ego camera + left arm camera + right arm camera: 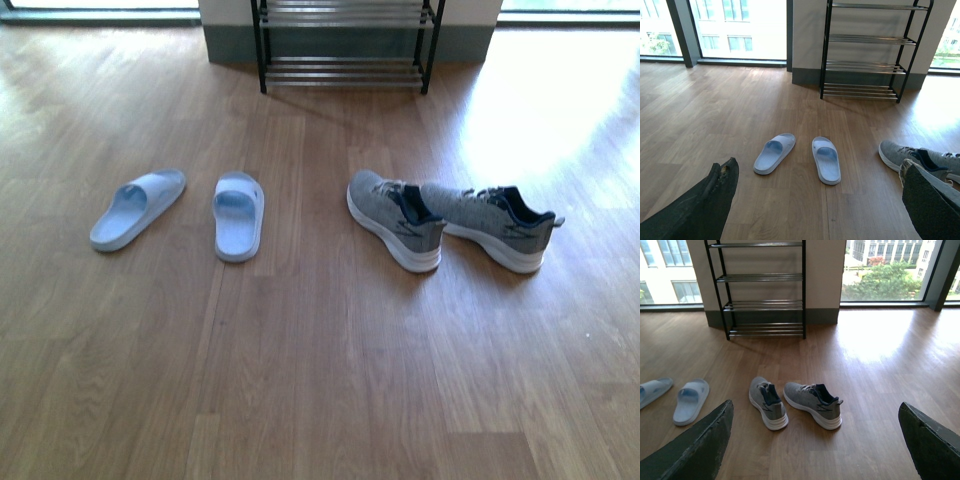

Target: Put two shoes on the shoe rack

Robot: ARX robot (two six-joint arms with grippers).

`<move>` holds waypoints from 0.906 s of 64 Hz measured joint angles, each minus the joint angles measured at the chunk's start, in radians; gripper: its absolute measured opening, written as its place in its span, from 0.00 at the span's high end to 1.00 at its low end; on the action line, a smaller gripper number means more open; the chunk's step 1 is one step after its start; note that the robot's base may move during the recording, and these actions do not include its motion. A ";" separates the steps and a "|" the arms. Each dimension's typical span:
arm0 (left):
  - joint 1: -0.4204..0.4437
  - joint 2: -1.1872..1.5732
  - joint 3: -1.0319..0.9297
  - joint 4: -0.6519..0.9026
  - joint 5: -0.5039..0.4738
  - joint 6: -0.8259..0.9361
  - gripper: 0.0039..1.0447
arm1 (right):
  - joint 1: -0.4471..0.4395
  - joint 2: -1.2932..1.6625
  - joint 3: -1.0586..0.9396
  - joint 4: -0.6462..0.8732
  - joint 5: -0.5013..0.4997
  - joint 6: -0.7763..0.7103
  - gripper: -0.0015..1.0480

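Two grey knit sneakers with white soles stand on the wooden floor at the right: one [393,218] and the other [492,224], also in the right wrist view [768,402] [813,404]. Two pale blue slides lie at the left [137,207] [239,214], also in the left wrist view [774,152] [826,159]. The black shoe rack [346,70] with chrome bars stands against the far wall [866,65] [762,304]. My left gripper [820,200] is open and empty, short of the slides. My right gripper [815,445] is open and empty, short of the sneakers.
Bare wooden floor [320,380] lies between me and the shoes, and between the shoes and the rack. Large windows [740,30] flank the white wall behind the rack. A bright sunlit patch [540,110] lies on the floor at the right.
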 joint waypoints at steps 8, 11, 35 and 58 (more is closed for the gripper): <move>0.000 0.000 0.000 0.000 0.000 0.000 0.09 | 0.000 0.000 0.000 0.000 0.000 0.000 0.09; 0.000 0.000 0.000 0.000 0.000 0.000 0.09 | 0.000 0.000 0.000 0.000 0.000 0.000 0.09; 0.000 0.000 0.000 0.000 0.000 0.000 0.09 | 0.000 0.000 0.000 0.000 0.000 0.000 0.09; 0.000 0.000 0.000 0.000 0.000 0.000 0.09 | 0.000 0.000 0.000 0.000 0.000 0.000 0.09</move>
